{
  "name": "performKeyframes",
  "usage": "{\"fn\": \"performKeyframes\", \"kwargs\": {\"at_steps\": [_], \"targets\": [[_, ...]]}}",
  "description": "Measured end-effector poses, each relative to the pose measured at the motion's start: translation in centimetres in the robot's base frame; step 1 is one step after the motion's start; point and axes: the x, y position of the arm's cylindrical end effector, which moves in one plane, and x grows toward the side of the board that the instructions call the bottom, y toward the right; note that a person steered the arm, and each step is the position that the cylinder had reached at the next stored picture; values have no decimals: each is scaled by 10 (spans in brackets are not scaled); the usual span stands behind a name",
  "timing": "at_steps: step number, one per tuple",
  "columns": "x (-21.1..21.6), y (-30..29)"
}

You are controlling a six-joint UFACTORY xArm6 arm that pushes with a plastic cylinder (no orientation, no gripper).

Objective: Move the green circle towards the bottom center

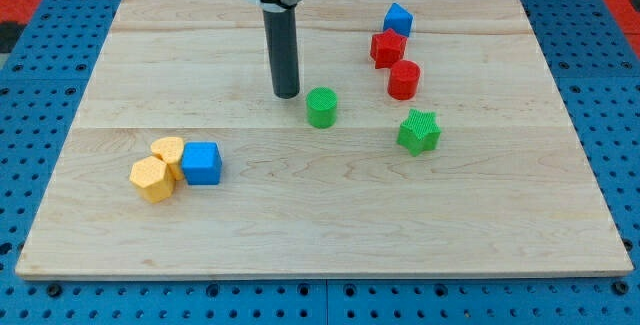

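Observation:
The green circle (321,108) is a short green cylinder standing a little above the middle of the wooden board (320,225). My tip (287,95) is the lower end of the dark rod that comes down from the view's top. It rests on the board just to the left of the green circle and slightly above it, with a small gap between them.
A green star (419,132) lies right of the green circle. A red cylinder (404,80), a red block (388,48) and a blue block (398,19) stand at the upper right. A blue cube (201,163) and two yellow blocks (160,169) sit at the lower left.

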Motion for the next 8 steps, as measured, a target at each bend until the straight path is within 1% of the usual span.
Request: {"fn": "performKeyframes", "kwargs": {"at_steps": [1,3,6,7,8], "targets": [[33,65],[101,78],[108,62],[126,76],[128,107]]}}
